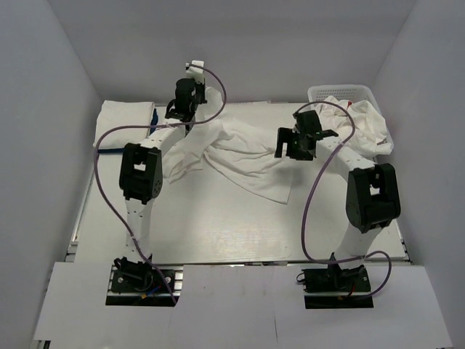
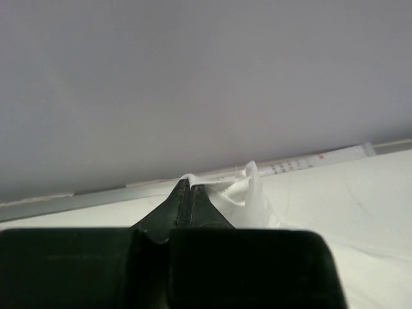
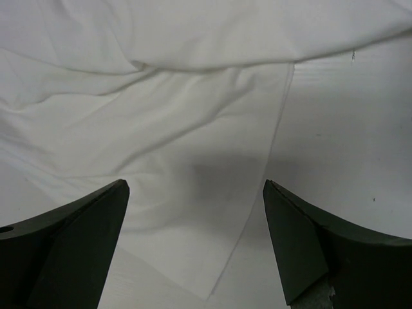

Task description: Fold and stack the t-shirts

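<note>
Left arm is stretched from its base at the near edge toward the far-left part of the table, elbow up and forearm angled to the far edge. The left gripper (image 2: 186, 193) is clamped tight on a pinch of white cloth, and a little peak of fabric sticks up past the tips. In the wrist view it faces the wall, with the table's edge running across behind it.

Right arm rises from the near-right base, elbow high over the right side, forearm reaching in toward the middle. The right gripper (image 3: 196, 187) hangs over the cloth with its jaws spread wide and nothing in them. Below it a straight shirt edge slants down to a corner, with bare table (image 3: 347, 129) to the right.

The spread white shirt (image 1: 243, 156) lies rumpled across the middle of the table. Its long axis runs roughly left to right, from under the left forearm to a corner pointing at the near-right side.

Counts:
- One shirt spread out.
- One folded white shirt (image 1: 125, 116) at the far-left corner, with a strip of blue shirt (image 1: 154, 118) showing at its edge.
- One mesh basket (image 1: 341, 92) at the far-right corner, with a white heap (image 1: 367, 123) spilling over its rim. I can't tell how many shirts are in that heap.
</note>
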Motion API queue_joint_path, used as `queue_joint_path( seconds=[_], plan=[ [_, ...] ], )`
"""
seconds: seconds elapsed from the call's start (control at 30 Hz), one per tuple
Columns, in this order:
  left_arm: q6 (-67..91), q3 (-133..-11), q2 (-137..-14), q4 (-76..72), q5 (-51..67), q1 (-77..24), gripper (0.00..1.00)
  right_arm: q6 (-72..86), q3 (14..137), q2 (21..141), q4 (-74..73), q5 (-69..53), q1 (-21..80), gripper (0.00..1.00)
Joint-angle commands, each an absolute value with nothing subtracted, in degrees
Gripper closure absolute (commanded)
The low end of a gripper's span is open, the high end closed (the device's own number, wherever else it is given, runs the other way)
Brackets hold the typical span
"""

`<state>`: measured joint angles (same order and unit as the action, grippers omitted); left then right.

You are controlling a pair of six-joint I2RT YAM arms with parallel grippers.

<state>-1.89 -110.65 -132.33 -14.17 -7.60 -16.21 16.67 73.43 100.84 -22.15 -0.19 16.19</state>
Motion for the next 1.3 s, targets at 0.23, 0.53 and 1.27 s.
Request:
queue_joint_path(
  seconds=[0.23,0.53,1.27],
  plan=[
    [12.30,-92.37,-118.65,-11.07,-8.17,-15.82,1.00,16.35,82.62,109.77,-25.40,2.89,21.35,0.10],
    [17.05,-85.44,-117.43,-3.97,-5.98,-15.82,1.00,16.79,77.35,112.59,-27.24,4.13,26.36,0.10],
    [34.79,-48.17,-85.36,24.33,-13.42,-16.87,1.00,9.75,53.79,84.22,-31.56,-1.86,39.82,0.10]
  ],
)
